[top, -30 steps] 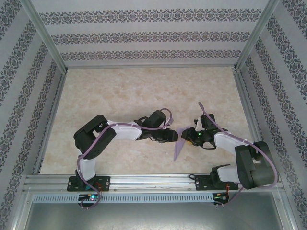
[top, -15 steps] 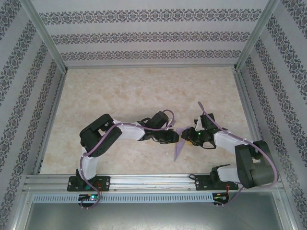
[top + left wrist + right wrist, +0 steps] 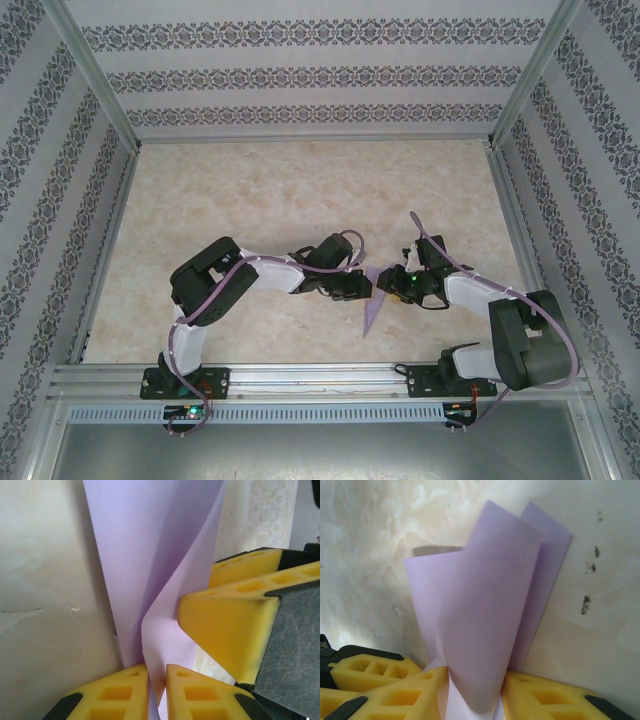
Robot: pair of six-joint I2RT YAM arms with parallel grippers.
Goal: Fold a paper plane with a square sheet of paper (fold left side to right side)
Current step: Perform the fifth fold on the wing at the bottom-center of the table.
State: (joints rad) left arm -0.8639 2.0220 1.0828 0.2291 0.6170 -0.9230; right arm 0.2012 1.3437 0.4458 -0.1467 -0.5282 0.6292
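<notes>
Closing over the last second, the left gripper (image 3: 156,672) now pinches the thin lavender-purple folded sheet of paper (image 3: 373,308) over the beige marbled desk (image 3: 250,200). Just beside it, the right gripper (image 3: 475,685) sits part open around the same sheet from the opposite side.

No legible text, label, brand, number or sign found by us in any of the three views. The bands on the wall panels (image 3: 300,75) are repeating ornament, not lettering. The dark specks on the worktop (image 3: 590,580) are not characters.
</notes>
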